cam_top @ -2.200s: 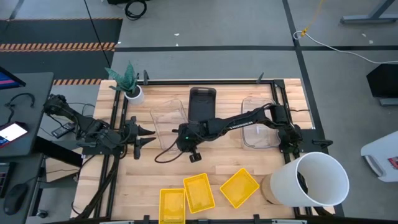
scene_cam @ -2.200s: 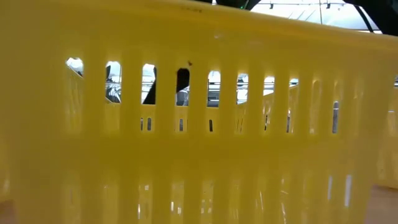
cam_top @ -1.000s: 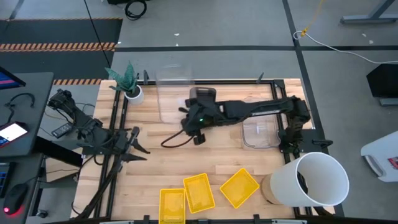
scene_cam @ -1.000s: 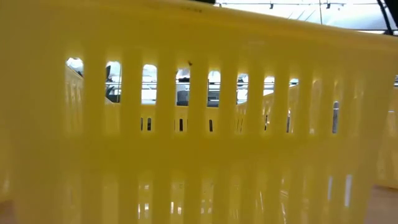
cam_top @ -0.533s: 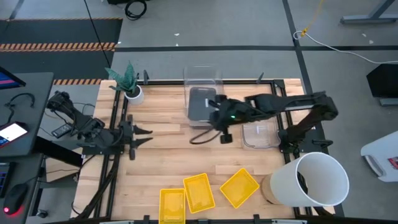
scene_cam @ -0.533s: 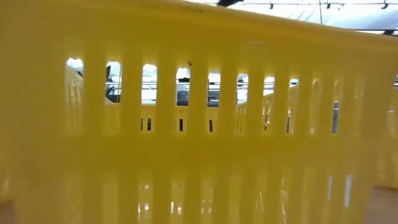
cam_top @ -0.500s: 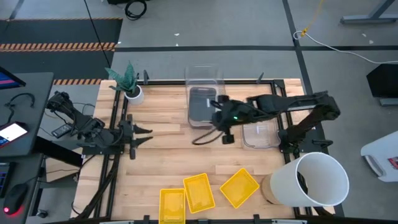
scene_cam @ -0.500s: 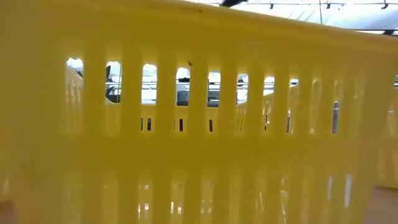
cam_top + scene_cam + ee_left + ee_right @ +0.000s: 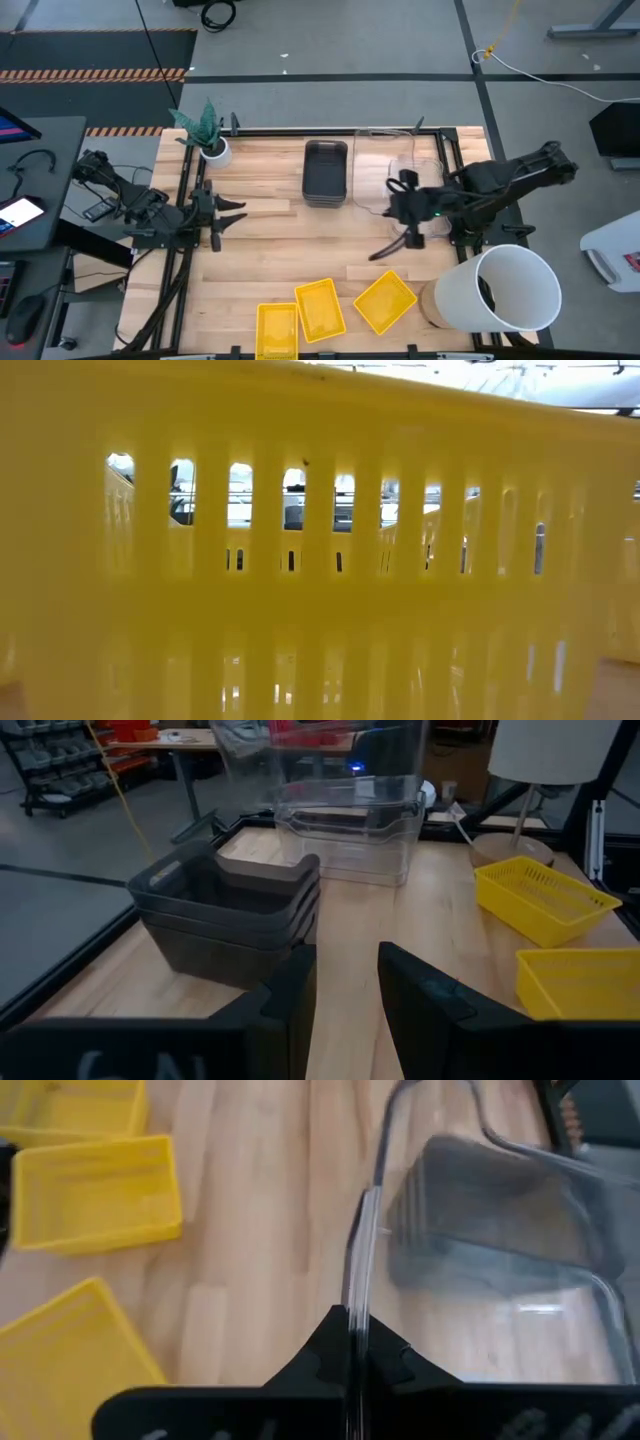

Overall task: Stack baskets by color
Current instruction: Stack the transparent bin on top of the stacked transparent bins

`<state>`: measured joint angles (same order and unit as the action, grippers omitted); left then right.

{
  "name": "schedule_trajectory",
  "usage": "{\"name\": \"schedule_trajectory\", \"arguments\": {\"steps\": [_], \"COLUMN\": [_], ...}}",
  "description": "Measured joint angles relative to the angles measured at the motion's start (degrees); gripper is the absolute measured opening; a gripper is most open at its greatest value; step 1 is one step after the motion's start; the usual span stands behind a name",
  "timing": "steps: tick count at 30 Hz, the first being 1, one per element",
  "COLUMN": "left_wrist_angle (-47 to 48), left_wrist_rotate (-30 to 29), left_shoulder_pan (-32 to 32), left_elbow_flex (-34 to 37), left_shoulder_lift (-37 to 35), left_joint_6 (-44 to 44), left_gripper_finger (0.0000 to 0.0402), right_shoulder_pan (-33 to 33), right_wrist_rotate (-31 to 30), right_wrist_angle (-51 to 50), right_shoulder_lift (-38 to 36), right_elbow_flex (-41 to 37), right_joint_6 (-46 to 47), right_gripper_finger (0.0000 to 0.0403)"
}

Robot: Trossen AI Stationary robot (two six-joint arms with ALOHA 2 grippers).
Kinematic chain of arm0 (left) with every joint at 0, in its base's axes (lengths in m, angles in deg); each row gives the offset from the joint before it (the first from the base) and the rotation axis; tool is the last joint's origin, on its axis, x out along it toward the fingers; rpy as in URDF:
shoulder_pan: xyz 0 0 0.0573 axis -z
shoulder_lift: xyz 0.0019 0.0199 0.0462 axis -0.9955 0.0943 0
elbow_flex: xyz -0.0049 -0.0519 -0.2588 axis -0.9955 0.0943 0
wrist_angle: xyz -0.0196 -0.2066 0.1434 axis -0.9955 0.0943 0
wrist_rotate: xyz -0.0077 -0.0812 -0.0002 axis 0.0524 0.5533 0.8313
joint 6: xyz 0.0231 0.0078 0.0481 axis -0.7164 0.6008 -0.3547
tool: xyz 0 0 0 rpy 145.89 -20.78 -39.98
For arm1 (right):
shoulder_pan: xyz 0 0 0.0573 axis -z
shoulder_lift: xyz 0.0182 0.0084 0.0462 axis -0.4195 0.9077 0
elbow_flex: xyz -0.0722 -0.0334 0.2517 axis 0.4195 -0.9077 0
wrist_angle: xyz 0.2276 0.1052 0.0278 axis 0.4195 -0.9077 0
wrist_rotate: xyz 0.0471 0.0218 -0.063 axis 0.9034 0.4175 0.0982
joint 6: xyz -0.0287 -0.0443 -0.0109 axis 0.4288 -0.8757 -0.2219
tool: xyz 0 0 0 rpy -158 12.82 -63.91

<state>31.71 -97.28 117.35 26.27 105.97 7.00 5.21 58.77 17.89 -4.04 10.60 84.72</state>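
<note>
My right gripper (image 9: pixel 398 198) is shut on a clear basket (image 9: pixel 380 160) and holds it in the air at the table's far right, over another clear basket (image 9: pixel 350 830) that rests on its base. A stack of dark grey baskets (image 9: pixel 325 172) stands at the far middle. Three yellow baskets (image 9: pixel 320 308) lie by the near edge; one yellow wall (image 9: pixel 320 580) fills the low view. My left gripper (image 9: pixel 235 212) waits open at the table's left, touching nothing. My right gripper pinches the clear basket's thin wall at its rim (image 9: pixel 358 1295) between its two shut fingers. The fingers slant down and lie along the wall's edge. The basket is lifted clear of the table and tilted, its body to one side of the fingers.
A lamp with a big white shade (image 9: pixel 505 290) stands at the near right corner. A small potted plant (image 9: pixel 210 145) is at the far left corner. Bare wood lies between the grey stack and the yellow baskets.
My right gripper has carried the clear basket quickly from over the far middle, past the grey stack, toward the table's right edge, and has rolled as it went; the basket stays lifted. My left gripper has swung a little toward the far edge and stays open.
</note>
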Motion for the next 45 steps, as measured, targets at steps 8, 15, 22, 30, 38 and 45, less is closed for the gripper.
{"name": "schedule_trajectory", "arguments": {"steps": [8, 15, 22, 30, 38, 45], "left_wrist_angle": [0.0, 0.0, 0.0, 0.0, 0.3, 0.6], "left_wrist_rotate": [0.0, 0.0, 0.0, 0.0, 0.0, 0.0], "left_shoulder_pan": [-0.5, -0.5, -0.5, -0.5, -0.5, -0.5], "left_elbow_flex": [0.0, 0.0, 0.0, 0.0, 0.0, 0.0], "left_shoulder_lift": [0.0, 0.0, 0.0, 0.0, 0.0, 0.0], "left_joint_6": [-0.2, 0.1, 0.5, 0.5, 0.5, 0.4], "left_gripper_finger": [0.0117, 0.0117, 0.0117, 0.0117, 0.0117, 0.0117], "right_shoulder_pan": [-5.1, -7.4, -7.9, -7.9, -7.9, -7.9], "right_wrist_rotate": [2.1, 6.7, 9.9, 7.3, 3.8, 4.7], "right_wrist_angle": [-7.1, -9.4, -16.7, -19.2, -19.1, -16.1], "right_shoulder_lift": [-5.1, -9.7, -13.7, -14.4, -13.3, -14.1], "right_elbow_flex": [0.0, 0.0, 0.0, 0.0, -3.7, -12.1], "right_joint_6": [10.0, 16.2, 24.9, 24.2, 22.8, 24.6], "right_gripper_finger": [0.0003, 0.0003, 0.0003, 0.0003, 0.0002, 0.0002]}}
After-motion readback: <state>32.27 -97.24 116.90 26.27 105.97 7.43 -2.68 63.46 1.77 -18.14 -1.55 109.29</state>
